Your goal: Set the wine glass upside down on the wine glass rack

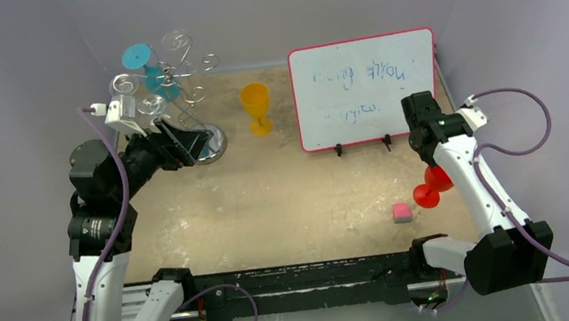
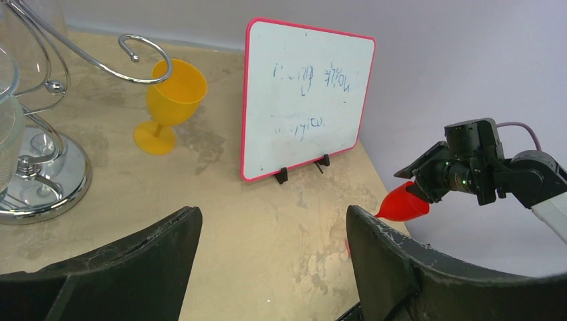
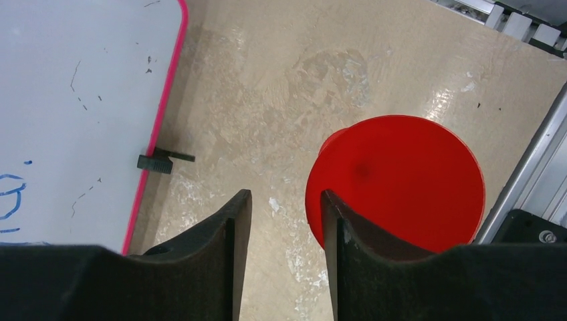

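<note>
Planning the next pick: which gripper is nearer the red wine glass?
Right. The right gripper sits just beside the red wine glass; the left gripper is far off at the rack.

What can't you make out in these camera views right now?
Whether the right end effector grips the red wine glass: right wrist view, its finger covers the contact.
Writing on the whiteboard: smudged, unreadable everywhere.
Upper arms of the wine glass rack: cut by left wrist view's top edge.
Small pink object: top view, too small to identify.
</note>
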